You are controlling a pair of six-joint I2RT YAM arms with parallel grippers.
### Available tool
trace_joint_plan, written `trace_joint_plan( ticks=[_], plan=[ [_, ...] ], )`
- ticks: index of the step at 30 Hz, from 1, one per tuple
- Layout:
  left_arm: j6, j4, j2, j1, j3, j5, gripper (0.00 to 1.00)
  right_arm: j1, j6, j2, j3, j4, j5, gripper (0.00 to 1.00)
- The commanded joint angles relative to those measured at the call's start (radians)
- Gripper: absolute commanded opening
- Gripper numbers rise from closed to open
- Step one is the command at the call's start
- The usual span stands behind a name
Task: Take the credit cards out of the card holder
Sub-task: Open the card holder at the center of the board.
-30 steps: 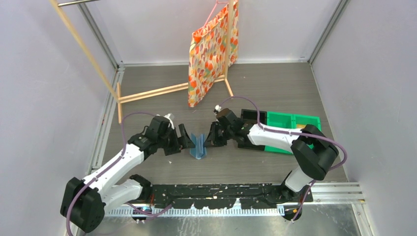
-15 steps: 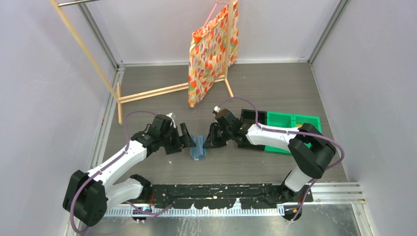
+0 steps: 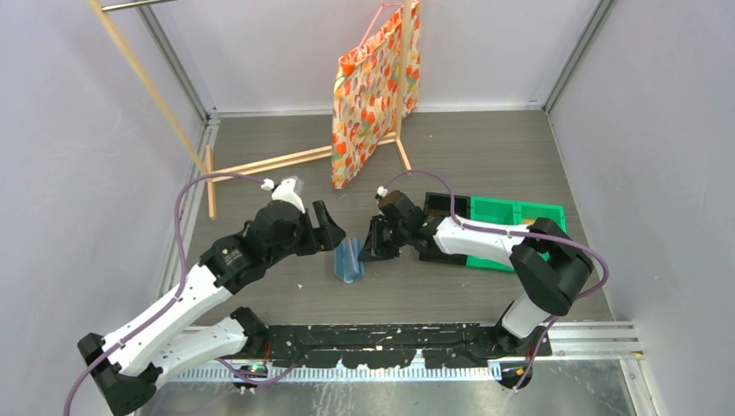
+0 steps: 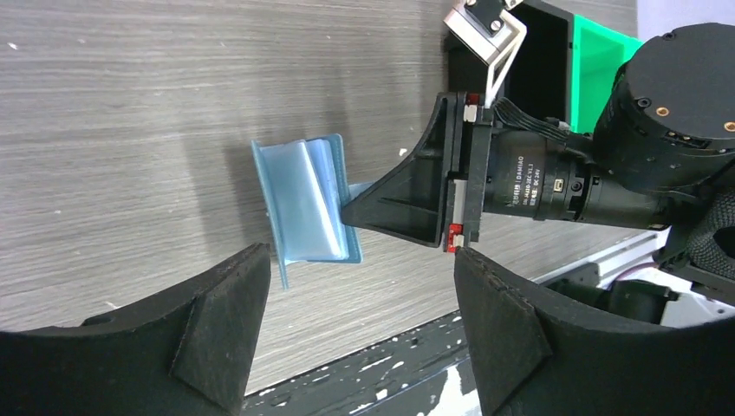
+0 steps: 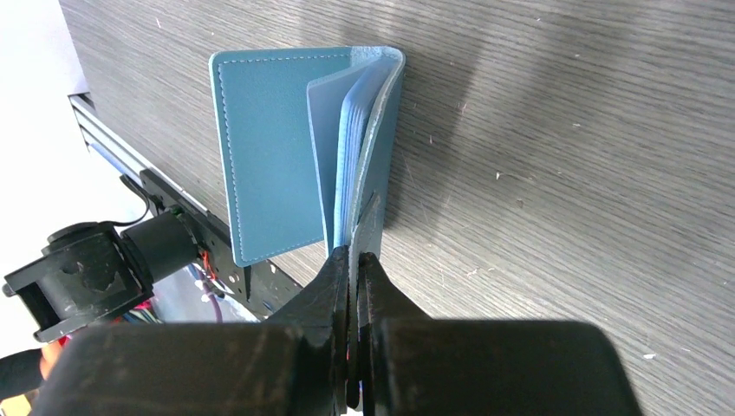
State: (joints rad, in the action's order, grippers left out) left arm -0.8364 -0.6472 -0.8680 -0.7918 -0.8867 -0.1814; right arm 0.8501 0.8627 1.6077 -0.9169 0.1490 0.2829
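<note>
The teal-blue card holder (image 3: 348, 260) stands half open on its edge on the table between my two grippers. My right gripper (image 5: 354, 253) is shut on the rim of one cover, and the other cover (image 5: 273, 160) swings out to the left. Pale sleeve leaves (image 5: 343, 147) fan between the covers. The credit cards are hidden inside them. My left gripper (image 4: 355, 334) hangs open above and to the left of the card holder (image 4: 303, 212), apart from it and holding nothing. From above, the left gripper (image 3: 333, 232) and right gripper (image 3: 371, 245) flank the holder.
A green bin (image 3: 511, 221) and a black bin (image 3: 446, 205) sit behind the right arm. A patterned bag (image 3: 373, 87) hangs on a wooden rack (image 3: 260, 163) at the back. The black base rail (image 3: 381, 340) runs along the near edge.
My left arm has risen and drawn back from the card holder, its gripper still open. The right gripper keeps its hold in the same place.
</note>
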Motion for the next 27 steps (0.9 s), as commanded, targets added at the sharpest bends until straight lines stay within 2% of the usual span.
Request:
trace_joint_plan(
  ticks=[1, 4, 7, 11, 16, 22, 27],
  plan=[
    [-0.059, 0.098, -0.015, 0.000, 0.083, 0.058, 0.78, 0.006, -0.011, -0.046, -0.045, 0.003, -0.003, 0.01],
    [-0.098, 0.154, -0.029, 0.000, 0.134, 0.068, 0.74, 0.006, -0.013, -0.043, -0.045, 0.004, -0.007, 0.01],
    [-0.138, 0.232, -0.028, 0.000, 0.186, 0.081, 0.63, 0.006, -0.015, -0.041, -0.044, 0.005, -0.007, 0.01],
    [-0.154, 0.177, -0.085, 0.000, 0.157, 0.052, 0.55, 0.007, -0.016, -0.040, -0.040, 0.000, -0.007, 0.01],
    [-0.171, 0.288, -0.104, 0.002, 0.229, 0.002, 0.43, 0.009, -0.012, -0.035, -0.037, -0.008, -0.008, 0.01],
    [-0.178, 0.381, -0.188, 0.005, 0.240, 0.050, 0.42, 0.012, -0.012, -0.032, -0.033, -0.005, -0.010, 0.01],
    [-0.150, 0.372, -0.249, 0.005, 0.217, 0.017, 0.43, 0.012, -0.015, -0.029, -0.037, -0.001, -0.009, 0.01]
  ],
)
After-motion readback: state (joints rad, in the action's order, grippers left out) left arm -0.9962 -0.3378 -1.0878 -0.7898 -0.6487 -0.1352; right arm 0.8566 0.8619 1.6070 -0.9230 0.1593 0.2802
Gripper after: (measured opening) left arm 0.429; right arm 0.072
